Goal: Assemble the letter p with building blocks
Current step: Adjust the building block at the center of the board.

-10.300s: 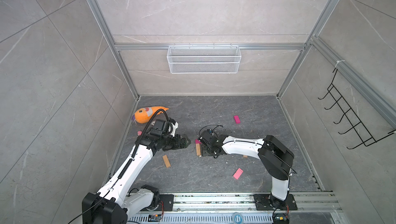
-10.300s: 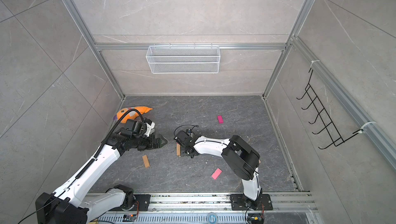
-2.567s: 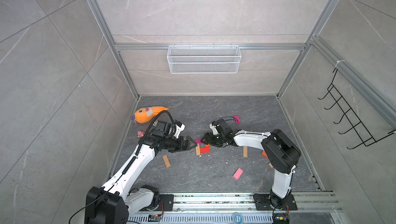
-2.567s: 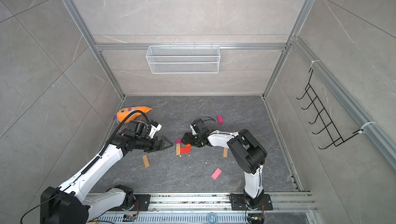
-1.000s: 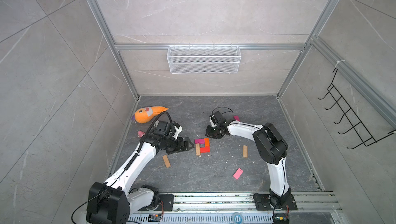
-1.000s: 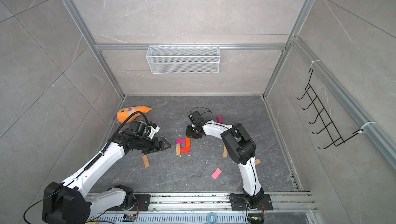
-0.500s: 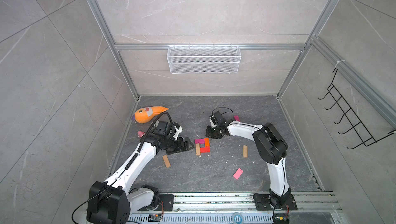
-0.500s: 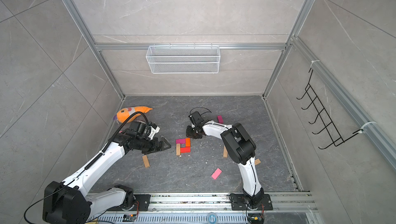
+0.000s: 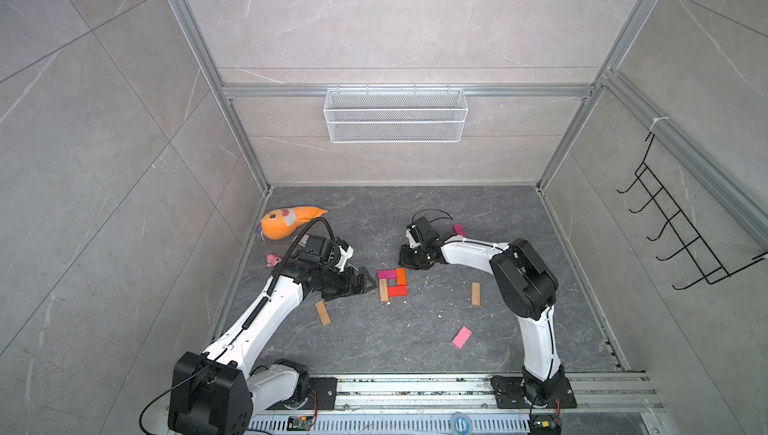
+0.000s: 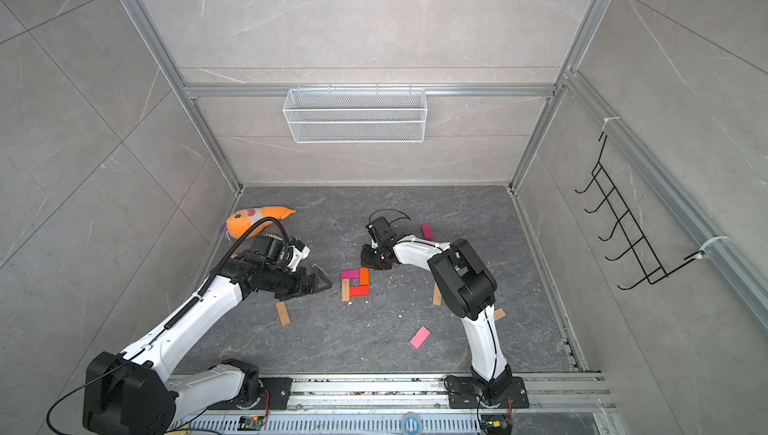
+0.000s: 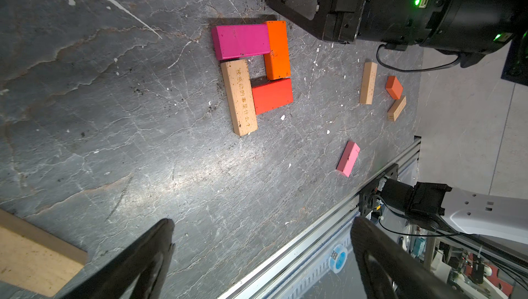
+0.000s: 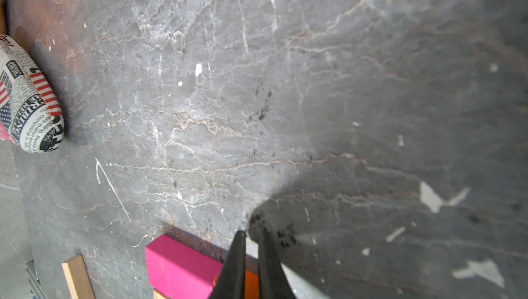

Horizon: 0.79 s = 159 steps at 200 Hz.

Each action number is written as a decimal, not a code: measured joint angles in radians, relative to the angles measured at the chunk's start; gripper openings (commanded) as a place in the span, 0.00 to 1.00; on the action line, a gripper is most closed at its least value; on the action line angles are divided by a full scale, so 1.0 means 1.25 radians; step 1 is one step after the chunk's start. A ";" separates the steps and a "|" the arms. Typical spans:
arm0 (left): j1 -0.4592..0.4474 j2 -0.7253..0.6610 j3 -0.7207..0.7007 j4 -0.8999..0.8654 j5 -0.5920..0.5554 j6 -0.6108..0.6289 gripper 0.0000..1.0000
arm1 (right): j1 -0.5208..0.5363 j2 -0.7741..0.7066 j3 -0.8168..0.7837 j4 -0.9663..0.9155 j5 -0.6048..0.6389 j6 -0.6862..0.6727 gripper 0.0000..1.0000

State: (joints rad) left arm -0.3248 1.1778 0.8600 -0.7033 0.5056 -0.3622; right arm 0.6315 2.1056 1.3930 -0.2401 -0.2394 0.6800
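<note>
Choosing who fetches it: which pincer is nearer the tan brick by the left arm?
Left. Left pincer hovers just beside the tan brick; right pincer is beyond the P figure.

tan brick (image 11: 239,97): engraved chinese line ending "什么?"; newsprint-patterned object (image 12: 28,106): english print, illegible

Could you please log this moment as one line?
left hand: open, empty | right hand: shut, empty, near orange brick | letter p: four bricks laid
</note>
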 measured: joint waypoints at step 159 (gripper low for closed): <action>0.000 0.000 0.000 0.000 0.000 0.000 1.00 | 0.001 -0.017 -0.044 0.053 -0.003 0.006 0.15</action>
State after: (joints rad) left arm -0.3248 1.1778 0.8600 -0.7033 0.5060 -0.3622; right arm 0.6323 2.0842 1.3384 -0.1741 -0.2436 0.6880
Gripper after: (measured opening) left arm 0.996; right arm 0.147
